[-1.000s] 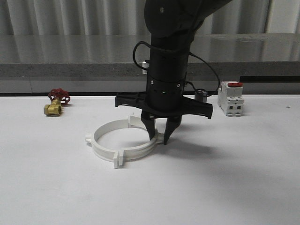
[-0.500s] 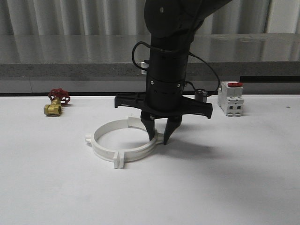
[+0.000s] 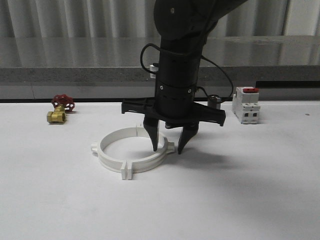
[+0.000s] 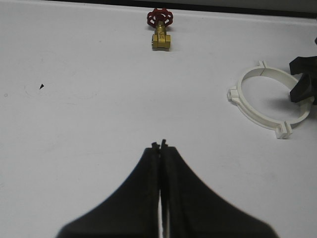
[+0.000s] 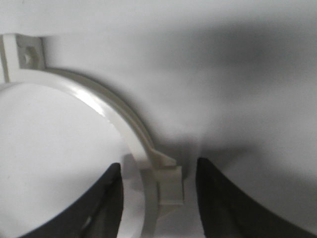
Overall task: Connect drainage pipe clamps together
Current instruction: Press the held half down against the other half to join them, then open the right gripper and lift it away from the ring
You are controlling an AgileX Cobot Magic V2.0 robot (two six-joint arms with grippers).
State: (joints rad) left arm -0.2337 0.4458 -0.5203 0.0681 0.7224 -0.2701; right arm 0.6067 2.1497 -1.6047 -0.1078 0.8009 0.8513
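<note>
Front view: right gripper (image 3: 167, 149) spread open, fingers either side of the single lug on the right of the drainage pipe clamps (image 3: 131, 150), gripping nothing. Left gripper (image 4: 160, 146) closed tight, empty, above bare table (image 4: 74, 124).

A test bench in a lab or workshop is suggested. A bare white table (image 3: 260, 200) is backed by corrugated metal sheeting (image 3: 75, 20), with plumbing and electrical hardware laid out.

Brass valve (image 3: 56, 116) with red handwheel (image 3: 63, 102) is lying on the white bench (image 3: 240, 200) at middle left of the front view. White block (image 3: 246, 105) with red switch (image 3: 250, 90) is standing upright at middle right. Grey ledge (image 3: 75, 75) is running across behind, corrugated wall (image 3: 75, 17) above it.
</note>
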